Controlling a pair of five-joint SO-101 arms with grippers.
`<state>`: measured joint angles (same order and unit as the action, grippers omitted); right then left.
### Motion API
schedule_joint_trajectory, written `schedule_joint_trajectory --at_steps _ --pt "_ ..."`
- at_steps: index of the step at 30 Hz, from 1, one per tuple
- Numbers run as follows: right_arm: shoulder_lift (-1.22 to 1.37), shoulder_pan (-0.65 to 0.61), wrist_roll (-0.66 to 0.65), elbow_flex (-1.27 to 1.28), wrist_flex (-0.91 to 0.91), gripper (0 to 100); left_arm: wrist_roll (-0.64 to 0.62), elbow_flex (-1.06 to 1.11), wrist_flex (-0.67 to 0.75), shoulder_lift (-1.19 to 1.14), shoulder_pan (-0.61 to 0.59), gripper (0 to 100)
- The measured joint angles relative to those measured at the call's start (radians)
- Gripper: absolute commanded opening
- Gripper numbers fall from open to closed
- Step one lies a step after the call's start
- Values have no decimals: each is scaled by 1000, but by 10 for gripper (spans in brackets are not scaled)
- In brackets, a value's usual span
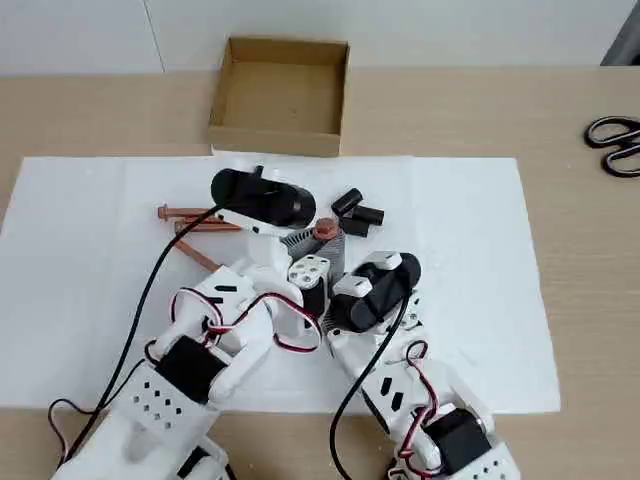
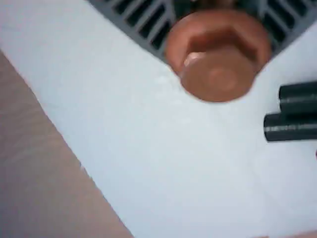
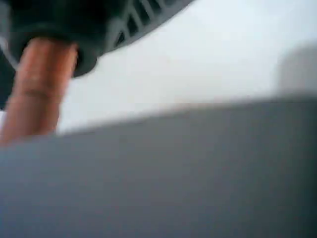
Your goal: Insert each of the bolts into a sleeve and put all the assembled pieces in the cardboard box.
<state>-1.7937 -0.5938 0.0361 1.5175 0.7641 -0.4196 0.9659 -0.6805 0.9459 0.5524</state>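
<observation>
My left gripper (image 1: 312, 237) is shut on a copper bolt (image 1: 325, 230) over the middle of the white paper. In the left wrist view the bolt's head (image 2: 218, 59) sits close up between grey ribbed fingers (image 2: 133, 20). My right gripper (image 1: 333, 252) meets it from the near side, shut on a black sleeve (image 3: 49, 20). The bolt's shaft (image 3: 39, 94) sticks out of that sleeve. Three loose bolts (image 1: 195, 225) lie left of the grippers and three loose black sleeves (image 1: 358, 214) just right of them. The cardboard box (image 1: 280, 95) stands open at the back.
A white paper sheet (image 1: 480, 260) covers the wooden table. Scissors (image 1: 615, 145) lie at the far right edge. Three loose sleeves (image 2: 292, 116) lie beside the held bolt. Both arms' bodies and cables crowd the near middle of the sheet.
</observation>
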Motion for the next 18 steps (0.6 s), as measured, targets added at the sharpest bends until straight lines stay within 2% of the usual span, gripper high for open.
schedule_joint_trajectory --at_steps 10,18 --pt "0 0 0 0 0 4 0 -6 -54 2 3 6" --pt "-2 -2 2 -2 0 4 37 -5 -144 -3 64 6"
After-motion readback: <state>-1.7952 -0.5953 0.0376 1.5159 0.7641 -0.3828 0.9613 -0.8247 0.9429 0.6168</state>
